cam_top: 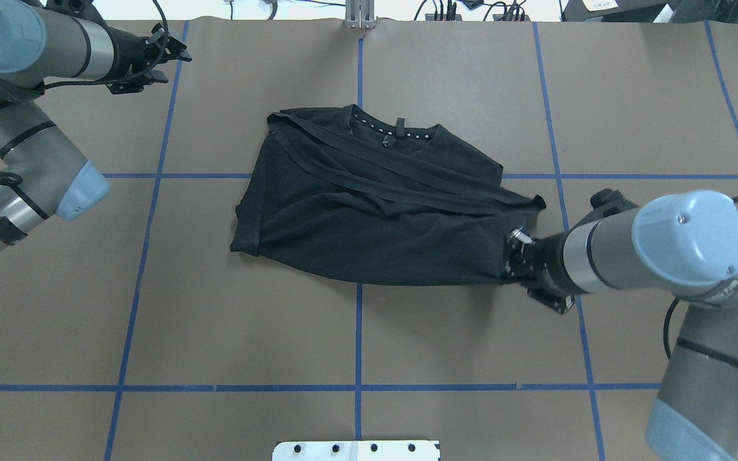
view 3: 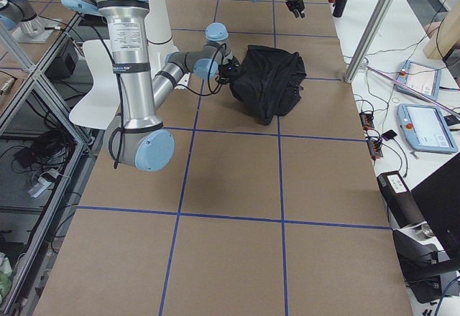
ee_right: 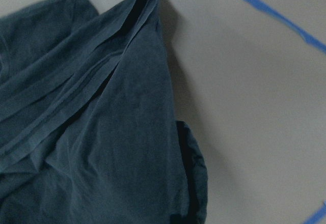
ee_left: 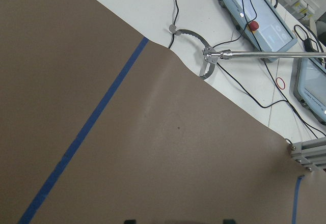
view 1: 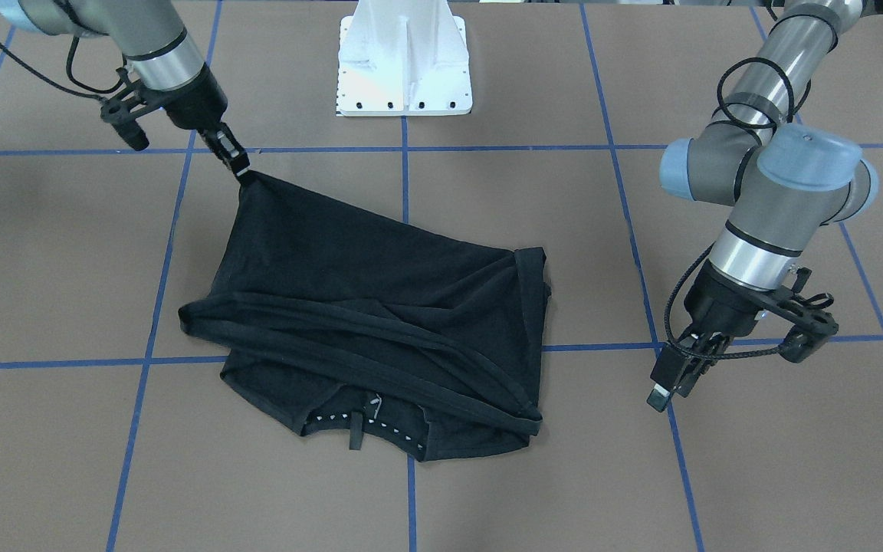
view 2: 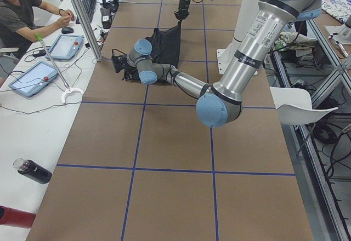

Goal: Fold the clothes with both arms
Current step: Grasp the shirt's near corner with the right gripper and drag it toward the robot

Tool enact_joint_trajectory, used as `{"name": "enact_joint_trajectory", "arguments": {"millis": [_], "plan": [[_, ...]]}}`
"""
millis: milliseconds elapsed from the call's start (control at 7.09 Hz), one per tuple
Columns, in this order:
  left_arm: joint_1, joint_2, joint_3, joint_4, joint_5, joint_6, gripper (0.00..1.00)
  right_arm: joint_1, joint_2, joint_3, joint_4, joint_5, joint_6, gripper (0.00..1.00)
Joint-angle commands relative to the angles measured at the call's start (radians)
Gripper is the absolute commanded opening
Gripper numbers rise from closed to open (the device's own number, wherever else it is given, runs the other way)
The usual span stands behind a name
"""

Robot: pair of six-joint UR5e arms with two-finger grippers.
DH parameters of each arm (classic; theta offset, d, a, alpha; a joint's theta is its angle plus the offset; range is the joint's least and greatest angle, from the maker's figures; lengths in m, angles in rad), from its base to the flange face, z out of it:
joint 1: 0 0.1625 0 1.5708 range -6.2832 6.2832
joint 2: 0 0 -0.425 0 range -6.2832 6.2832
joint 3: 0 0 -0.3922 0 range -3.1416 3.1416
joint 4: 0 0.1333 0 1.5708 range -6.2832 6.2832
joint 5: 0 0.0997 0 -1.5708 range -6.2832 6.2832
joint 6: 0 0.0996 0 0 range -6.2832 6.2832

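1 table (view 1: pixel 487 491), brown paper w/ blue tape grid. 2 arms: left arm (view 1: pixel 763 230), right arm (view 1: pixel 150 38). 1 black T-shirt (view 1: pixel 380 307), bunched and half-folded approx mid-table. Its neckline (view 1: pixel 365 420) is on the side away from the robot, and hem bands run diagonally across the top layer. 1 white pedestal base (view 1: pixel 405 61) at the robot-side edge.

2 grippers:
- right gripper (view 1: pixel 240 167): jaws clenched on 1 corner of the shirt on its robot-side edge. Fabric is drawn taut to a point at the tips, and the rest fans out from there onto the table.
- left gripper (view 1: pixel 667 387): well apart from the shirt, off its left side over bare paper. Wrist cam shows jaws released and spread, w/ only paper + 1 tape line below.
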Motion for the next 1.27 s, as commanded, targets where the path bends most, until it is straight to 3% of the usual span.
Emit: {"name": "enact_joint_trajectory", "arguments": {"millis": [0,141,282,564,706,847,1129], "plan": [[0.000,-0.003,-0.017,0.002,-0.002,-0.001,0.65,-0.236,0.095,0.062,-0.033,0.017,0.130,0.00],[0.000,0.000,-0.032,0.004,-0.003,-0.001,0.65,-0.325,0.128,0.059,-0.036,-0.003,0.145,0.81],[0.000,0.001,-0.042,0.004,-0.027,-0.004,0.65,-0.329,0.126,0.057,-0.036,-0.047,0.145,1.00],[0.011,0.006,-0.130,0.095,-0.071,-0.054,0.65,-0.234,0.125,0.056,-0.036,-0.044,0.144,1.00],[0.049,0.059,-0.237,0.179,-0.057,-0.053,0.65,-0.171,0.131,0.051,-0.036,-0.037,0.136,1.00],[0.128,0.134,-0.337,0.224,0.008,-0.050,0.65,-0.108,0.134,0.039,-0.036,-0.037,0.127,1.00],[0.337,0.132,-0.414,0.501,0.235,-0.053,0.64,0.050,0.178,-0.043,-0.035,-0.037,0.110,1.00]]}}
